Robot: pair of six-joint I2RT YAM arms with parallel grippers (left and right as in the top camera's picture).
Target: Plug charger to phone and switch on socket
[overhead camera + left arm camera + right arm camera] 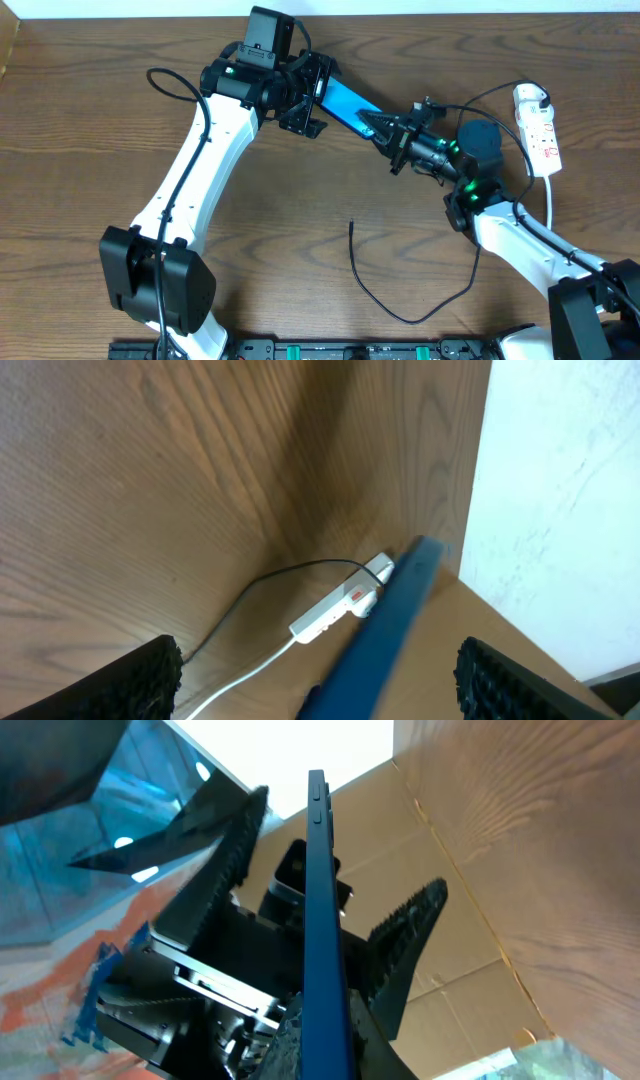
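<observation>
The phone [345, 103] is held in the air between both grippers, blue back up. My right gripper [385, 128] is shut on its right end; in the right wrist view the phone [318, 900] stands edge-on between my fingers [330, 1040]. My left gripper [315, 95] is open, its fingers wide on either side of the phone's left end; the left wrist view [320, 685] shows gaps beside the phone [395, 615]. The socket [540, 125] lies at the far right, also in the left wrist view [335, 610]. The charger cable [400, 318] lies loose, its free tip [352, 224] on the table.
The table's back edge [450, 14] runs close behind the left gripper, with a white wall [560, 510] beyond it. The power strip's white cord [548, 205] runs toward the front right, under my right arm.
</observation>
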